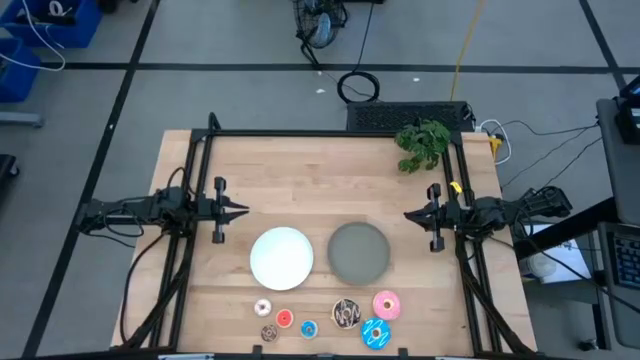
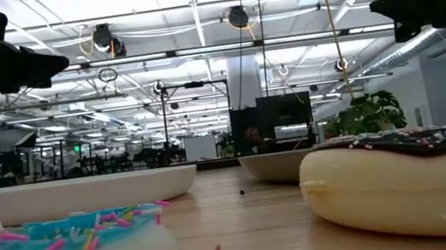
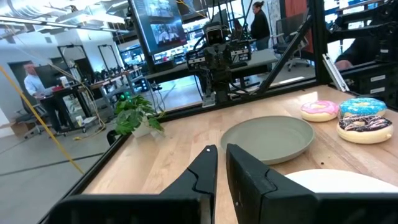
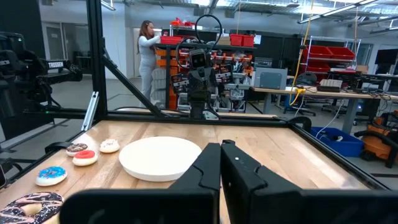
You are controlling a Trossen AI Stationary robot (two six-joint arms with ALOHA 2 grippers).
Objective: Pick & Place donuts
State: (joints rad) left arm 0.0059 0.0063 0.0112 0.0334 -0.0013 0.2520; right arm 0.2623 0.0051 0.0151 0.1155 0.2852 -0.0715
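Seven donuts, all flat on worktop near front edge, well apart from both jaws, none gripped. Larger three nearer right jaws: pink [image 1: 386, 304], blue sprinkled [image 1: 376, 334], brown streaked [image 1: 346, 312], close together. Tiny four nearer left jaws: white-pink [image 1: 263, 308], red [image 1: 285, 319], blue [image 1: 309, 328], brown [image 1: 268, 333].

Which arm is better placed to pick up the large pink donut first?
Probably the right. In the high view the large pink donut lies on the right pincer's side, while the left pincer waits across both plates. Neither holds anything.
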